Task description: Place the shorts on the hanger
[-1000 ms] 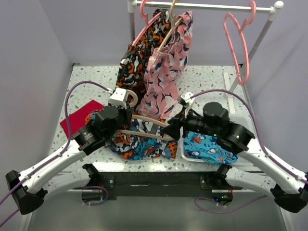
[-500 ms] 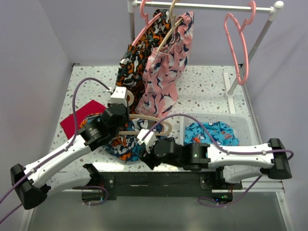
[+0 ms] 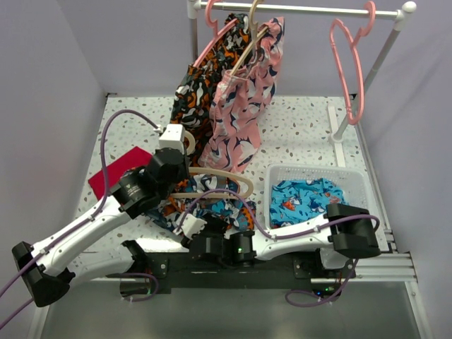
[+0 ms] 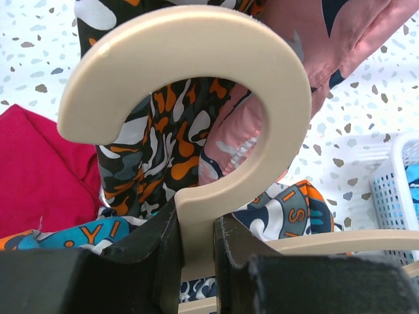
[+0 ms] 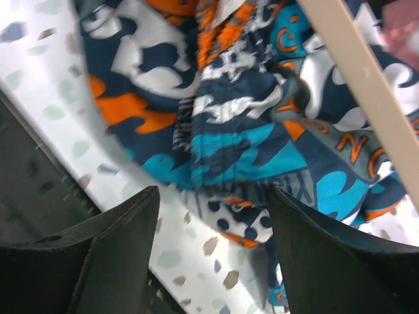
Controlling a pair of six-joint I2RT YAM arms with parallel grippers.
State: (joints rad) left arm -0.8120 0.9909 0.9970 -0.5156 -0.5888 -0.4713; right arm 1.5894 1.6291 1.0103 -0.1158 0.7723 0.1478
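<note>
place: robot lab cell | cues: plain lilac walls (image 3: 42,78); speckled table (image 3: 304,120); small clothes rail (image 3: 311,10)

Near the front edge of the bench (image 3: 304,120), the shorts (image 3: 178,210) are spread, with the hanger (image 3: 219,171) positioned over them. A cloth (image 3: 116,169) is placed to their left and a basket (image 3: 318,168) to their right, with another pair (image 3: 304,198) inside. Behind, garments (image 3: 240,106) are hung from a rail (image 3: 304,9).

Turquoise shorts (image 3: 308,200) in white basket (image 3: 318,171); red cloth (image 3: 114,173) flat at left; pink hanger (image 3: 361,74) on rail (image 3: 304,9).
</note>
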